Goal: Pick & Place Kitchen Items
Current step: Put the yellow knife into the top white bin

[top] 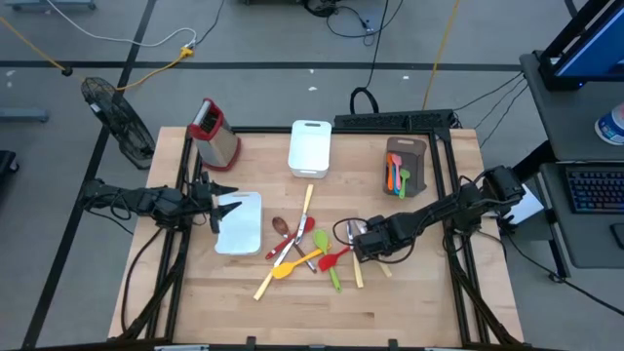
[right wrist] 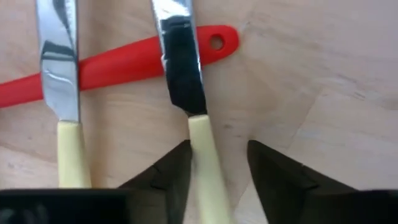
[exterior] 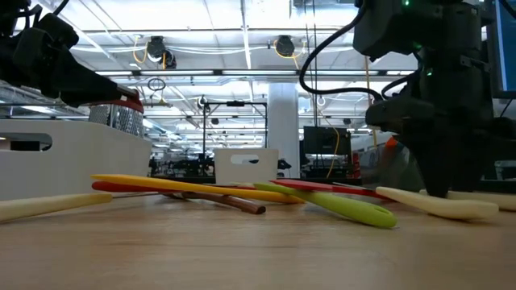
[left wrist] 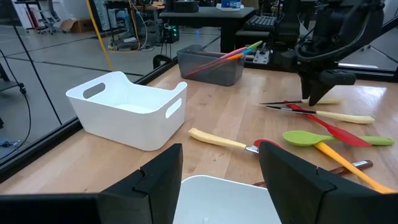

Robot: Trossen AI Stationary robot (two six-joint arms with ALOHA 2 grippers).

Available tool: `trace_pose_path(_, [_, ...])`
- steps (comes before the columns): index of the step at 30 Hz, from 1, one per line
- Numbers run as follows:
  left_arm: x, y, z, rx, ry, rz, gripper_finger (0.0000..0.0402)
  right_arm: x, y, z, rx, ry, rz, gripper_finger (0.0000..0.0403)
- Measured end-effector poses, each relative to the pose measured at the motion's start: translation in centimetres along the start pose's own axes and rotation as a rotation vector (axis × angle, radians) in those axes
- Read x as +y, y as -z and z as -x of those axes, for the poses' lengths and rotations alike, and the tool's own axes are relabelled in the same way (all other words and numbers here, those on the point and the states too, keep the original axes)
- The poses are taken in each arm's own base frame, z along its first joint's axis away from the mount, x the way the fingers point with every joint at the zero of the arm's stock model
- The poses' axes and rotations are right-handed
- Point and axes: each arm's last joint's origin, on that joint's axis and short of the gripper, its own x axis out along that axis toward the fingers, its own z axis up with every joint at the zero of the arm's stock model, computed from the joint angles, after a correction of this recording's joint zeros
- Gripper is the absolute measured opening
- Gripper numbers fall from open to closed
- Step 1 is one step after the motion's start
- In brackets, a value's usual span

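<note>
Here, right gripper [right wrist: 217, 163] spread open, straddling pale-handled knife [right wrist: 186, 93], handle running lengthwise between fingers; nearer than left gripper [left wrist: 221, 180], also open, over white tray [top: 239, 226].

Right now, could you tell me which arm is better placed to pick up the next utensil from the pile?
The right. Its gripper is down at the pile's edge, open fingers straddling a cream-handled utensil. The left gripper hovers open over the white tray, away from the utensils.

Right in front of the right end effector [right wrist: 217, 171], two shiny metal blades [right wrist: 180, 59] have smooth cream handles. The red spatula [right wrist: 124, 65] looks matt plastic, the bench [right wrist: 323, 62] pale wood.
</note>
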Motion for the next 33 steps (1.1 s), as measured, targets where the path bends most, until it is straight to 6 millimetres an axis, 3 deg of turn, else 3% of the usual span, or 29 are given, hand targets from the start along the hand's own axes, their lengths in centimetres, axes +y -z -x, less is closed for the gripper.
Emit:
trace_pose_path(8, [0.0, 0.0, 0.0, 0.0, 0.0, 0.0, 0.0218, -0.1, -0.1, -0.1, -0.023, 0.01, -0.002, 0.0034])
trace_pose_path(22, [0.0, 0.0, 0.0, 0.0, 0.0, 0.0, 0.0218, -0.3, 0.0, 0.4, 0.033, -0.022, 0.036, 0.0034])
trace_pose_path(33, [0.0, 0.0, 0.0, 0.0, 0.0, -0.005, 0.0218, -1.1, -0.3, 4.1, 0.038, -0.165, 0.006, 0.0034])
